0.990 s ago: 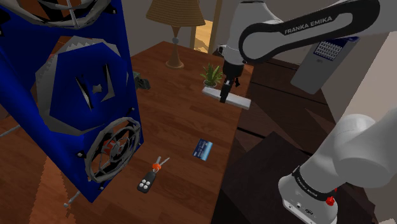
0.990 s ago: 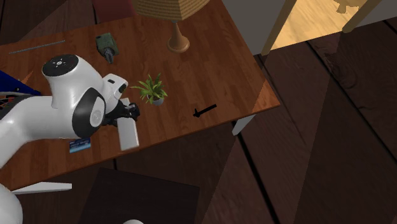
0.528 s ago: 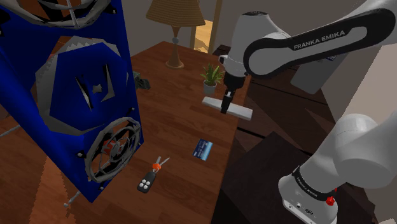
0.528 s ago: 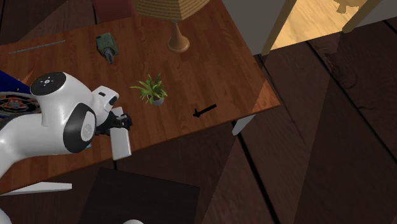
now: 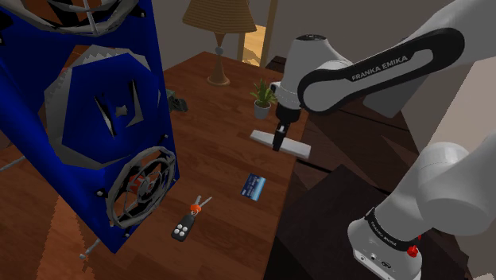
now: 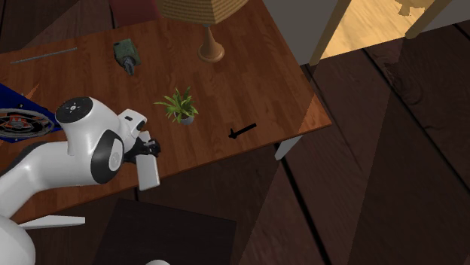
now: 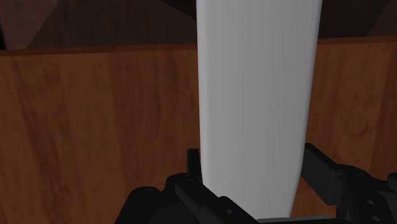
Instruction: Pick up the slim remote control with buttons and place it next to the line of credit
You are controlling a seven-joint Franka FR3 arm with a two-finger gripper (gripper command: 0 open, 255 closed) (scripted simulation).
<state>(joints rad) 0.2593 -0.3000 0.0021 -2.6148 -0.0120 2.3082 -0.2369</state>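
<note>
We see the claw (image 5: 277, 141) clamped on the remote (image 5: 296, 148), one black finger (image 7: 191, 167) pressed to each long side of the slab. The remote (image 7: 254, 95) reads plain white-grey and its markings are too faint to make out. It lies roughly level at the surface's (image 5: 215, 135) edge on the shoulder view's right. One end is over wood and the other juts out past the edge above the dark floor (image 5: 318, 199). We cannot tell whether it touches the wood or hangs just above it. In the wrist view the surface (image 7: 95, 127) ends in a straight line beyond the claw (image 7: 254, 167), and the remote runs on across that line until the frame cuts it off.

The card (image 5: 254, 186), small and blue, lies flat near the same edge, apart from the remote and closer to the shoulder camera. Bare wood separates the two, and more bare wood spreads from the card toward the shoulder view's left.

A key fob (image 5: 184, 227) lies close to the foot of a big blue object (image 5: 87, 119), which is cut off at the frame's top and left.

Beyond the claw a small pot (image 6: 186, 119) holds a green plant (image 5: 263, 94). Further back stands a lamp (image 5: 218, 32), its shade cropped.

In the second exterior view the arm (image 6: 90, 150) covers the wood beside the remote (image 6: 148, 175). A thin black thing (image 6: 242, 132) lies near the surface's (image 6: 248, 83) floor-side edge.
</note>
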